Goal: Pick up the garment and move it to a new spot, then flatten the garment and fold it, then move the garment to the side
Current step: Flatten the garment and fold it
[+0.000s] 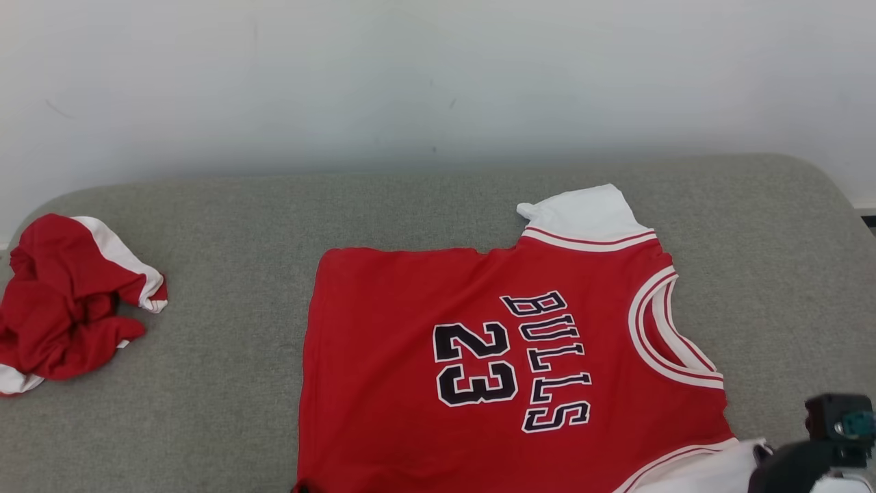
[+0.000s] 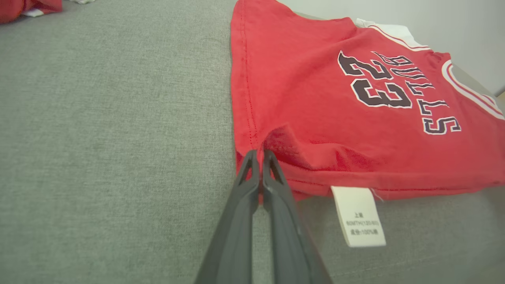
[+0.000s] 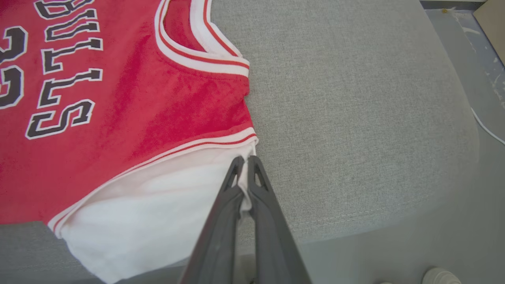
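In the head view, the red jersey (image 1: 479, 356) lies spread flat on the grey cushion (image 1: 226, 383), right of centre. Its hem points left and its neckline (image 1: 667, 335) points right, so the "BULLS 23" print (image 1: 513, 363) reads sideways. The far white sleeve (image 1: 588, 212) sticks out toward the white wall (image 1: 410, 68). A crumpled red and white garment (image 1: 68, 301) sits well apart at the far left of the cushion. A dark part of the right arm (image 1: 814, 445) shows at the lower right corner, just beside the jersey's near right edge. In the left wrist view, the left gripper (image 2: 258, 154) has its two dark fingers pressed together on the near left corner of the jersey's hem, with red cloth pinched and slightly bunched at the tips. A white care label (image 2: 359, 217) hangs out from the jersey's near edge, just to the right of the fingers. In the right wrist view, the right gripper (image 3: 245, 161) is clamped on the edge of the near white sleeve (image 3: 158, 205), just below the red and white armhole trim. A thin fold of white cloth is caught between its fingers, and bare grey cushion stretches to the right.
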{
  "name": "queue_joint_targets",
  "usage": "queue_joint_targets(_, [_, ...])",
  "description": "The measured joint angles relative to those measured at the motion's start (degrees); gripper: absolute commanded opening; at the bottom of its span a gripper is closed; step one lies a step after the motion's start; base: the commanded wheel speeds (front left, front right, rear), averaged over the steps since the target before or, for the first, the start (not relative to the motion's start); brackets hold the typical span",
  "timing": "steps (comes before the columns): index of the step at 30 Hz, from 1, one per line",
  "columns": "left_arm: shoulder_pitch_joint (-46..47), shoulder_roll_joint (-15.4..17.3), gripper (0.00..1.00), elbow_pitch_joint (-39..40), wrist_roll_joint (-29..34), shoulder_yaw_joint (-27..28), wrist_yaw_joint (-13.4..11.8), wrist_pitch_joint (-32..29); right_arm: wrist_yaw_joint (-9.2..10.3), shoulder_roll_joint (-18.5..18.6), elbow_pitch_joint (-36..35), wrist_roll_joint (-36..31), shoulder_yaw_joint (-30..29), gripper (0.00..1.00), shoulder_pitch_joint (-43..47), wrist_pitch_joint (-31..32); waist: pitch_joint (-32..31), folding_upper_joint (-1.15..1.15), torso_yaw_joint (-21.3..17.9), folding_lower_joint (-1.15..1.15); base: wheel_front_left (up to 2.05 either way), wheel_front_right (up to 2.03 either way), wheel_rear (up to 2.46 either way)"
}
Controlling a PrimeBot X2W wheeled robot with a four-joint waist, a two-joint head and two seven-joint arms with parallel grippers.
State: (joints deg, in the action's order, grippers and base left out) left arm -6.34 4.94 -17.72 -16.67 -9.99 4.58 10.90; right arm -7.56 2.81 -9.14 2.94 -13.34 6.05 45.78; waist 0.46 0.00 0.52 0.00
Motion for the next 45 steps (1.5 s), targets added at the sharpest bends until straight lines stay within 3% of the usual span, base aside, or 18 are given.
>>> queue_joint_targets(9, [7.2,-0.3,0.00,0.5,-1.2,-0.9,0.4,-4.5,0.00,1.3,5.7,-0.9,1.9,0.00,-10.7,-4.9,2.1,0.00,0.4,0.00,0.00,0.00,0.00])
queue_joint_targets(15, [12.2,-0.6,0.00,-2.4,-1.4,-0.9,-1.7,-7.3,0.00,2.4,11.7,-1.2,2.7,0.00,-16.8,-9.9,3.6,0.00,0.4,0.00,0.00,0.00,0.00])
queue_joint_targets(22, [18.1,-0.9,0.00,-6.1,-1.4,-0.3,-4.1,-6.6,0.00,3.4,16.6,-2.5,3.4,0.00,-21.4,-14.6,5.1,0.00,0.4,0.00,0.00,0.00,0.00])
queue_joint_targets(34, [23.1,-0.7,0.00,-11.4,-1.4,-0.4,-4.3,-4.6,0.00,4.2,21.5,-2.0,4.5,0.00,-26.3,-18.7,7.0,0.00,0.0,0.00,0.00,0.00,0.00])
queue_joint_targets(35, [23.1,-0.7,0.09,-11.4,-1.4,-0.4,-4.3,-4.6,0.00,4.2,21.5,-2.0,4.5,0.00,-26.3,-18.7,7.0,0.00,0.0,0.00,0.00,0.00,0.00])
queue_joint_targets(36, [23.4,-0.7,0.42,-11.7,-1.4,-0.5,-4.3,-4.3,0.00,4.1,21.9,-1.9,4.5,0.00,-26.6,-19.2,7.1,0.00,0.0,0.00,0.00,0.00,0.00])
queue_joint_targets(37, [23.7,-0.7,1.00,-12.0,-1.4,-0.5,-4.4,-4.2,0.00,4.0,22.4,-1.9,4.4,0.18,-27.0,-19.6,7.2,0.00,0.0,0.00,0.00,0.00,0.00])
queue_joint_targets(38, [24.0,-0.7,1.00,-12.4,-1.4,-0.6,-4.4,-4.0,0.00,3.7,22.9,-1.7,4.2,1.00,-27.4,-20.1,7.3,0.01,0.0,0.00,0.00,0.00,0.00])
queue_joint_targets(45, [24.7,-0.8,1.00,-13.9,-1.2,-1.5,-4.6,-1.5,0.00,2.9,24.2,-0.4,4.5,1.00,-28.5,-23.2,7.2,0.01,0.2,0.00,0.00,0.00,0.00])
